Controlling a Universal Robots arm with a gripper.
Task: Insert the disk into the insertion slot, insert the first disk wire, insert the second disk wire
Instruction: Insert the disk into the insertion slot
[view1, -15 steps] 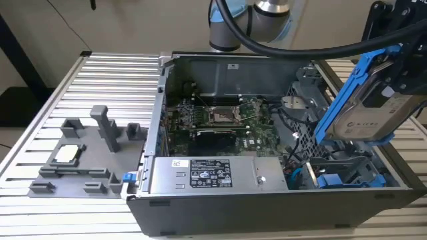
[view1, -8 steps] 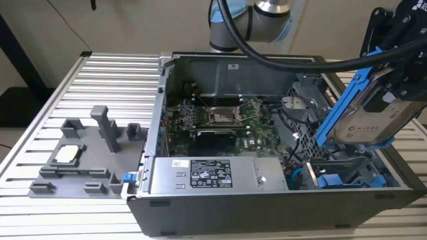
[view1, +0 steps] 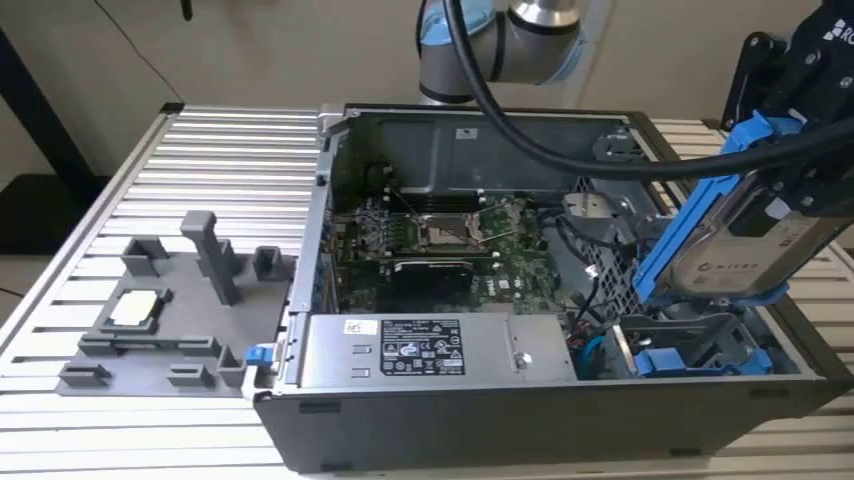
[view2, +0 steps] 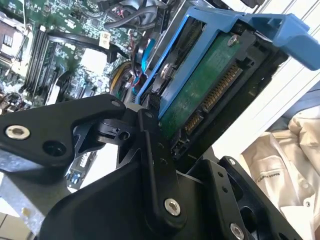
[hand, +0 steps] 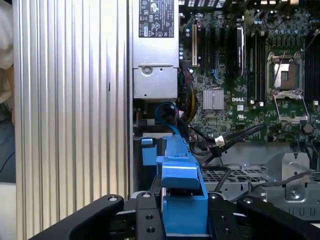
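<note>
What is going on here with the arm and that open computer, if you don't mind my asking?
The robot arm's pincer is shut on the disk, a drive clipped in a blue frame, and holds it tilted over the open computer case. The disk's lower end hangs just above the insertion slot at the exterior view's right, so it is not yet seated. In the second wrist view the disk's connector looks bare, with no wire plugged in.

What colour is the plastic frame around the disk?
Bright blue; the frame around the disk shows best in the exterior view.
</note>
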